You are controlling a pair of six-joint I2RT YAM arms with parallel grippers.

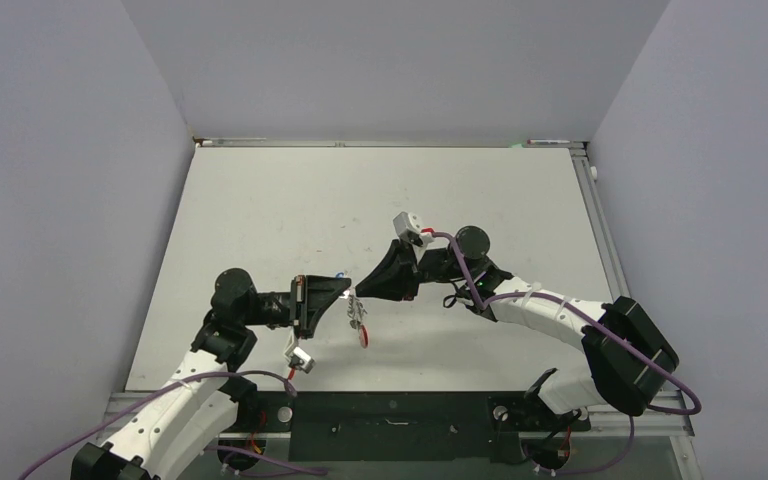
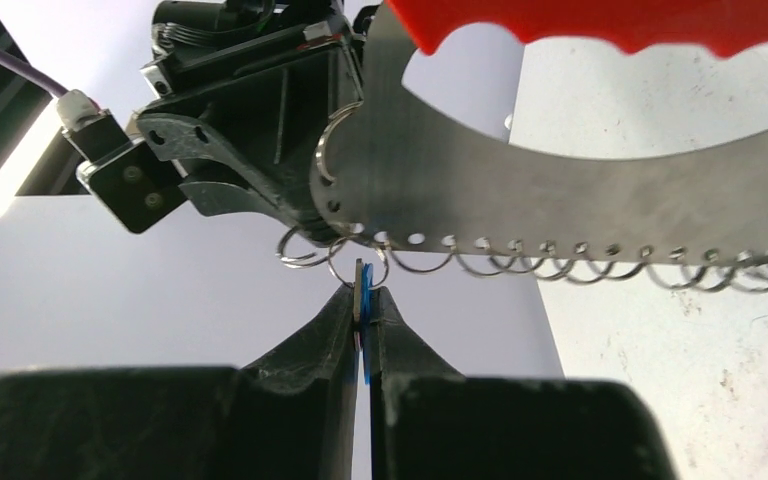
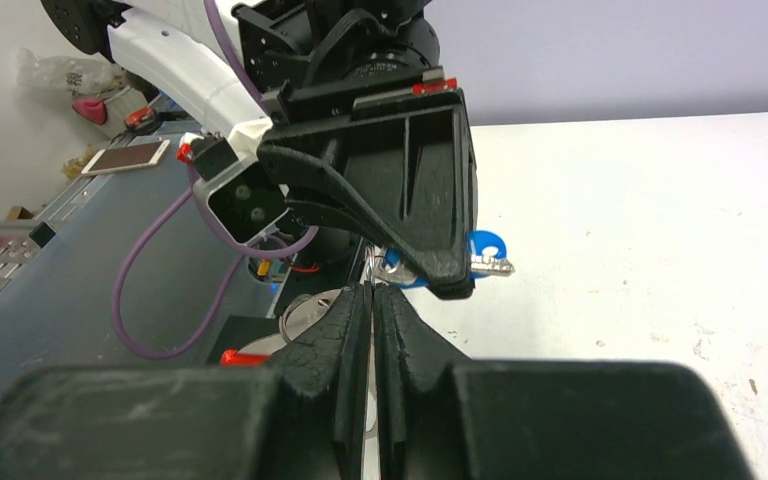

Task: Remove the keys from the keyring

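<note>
Top view: both arms reach in to just below frame centre, over the white table. The left gripper and right gripper meet tip to tip, nearly touching. The keys dangle in a small bunch directly under the meeting point, with a red piece lowest. Cannot tell whether the bunch clears the table surface.

Left wrist view: the left fingers are pressed together at bottom centre, clamped on the thin blue tag of a blue-tagged key, seen edge-on. The keyring sits right above and fills the upper right. It is a curved silvery band with a row of small holes along its lower edge. A red grip runs across the top of the frame. Thin wire split rings hang from the holes, from centre out to the right edge. The band's left end lies against the right gripper's black fingers, upper left of centre.

Right wrist view: the right fingers are together at lower centre with a sliver of bright metal between the tips, so they are clamped on the end of the keyring. The left gripper's black body is straight ahead at frame centre. The blue-tagged key shows at its tip, round blue head up and silver blade pointing right. A purple cable loops at left.
</note>
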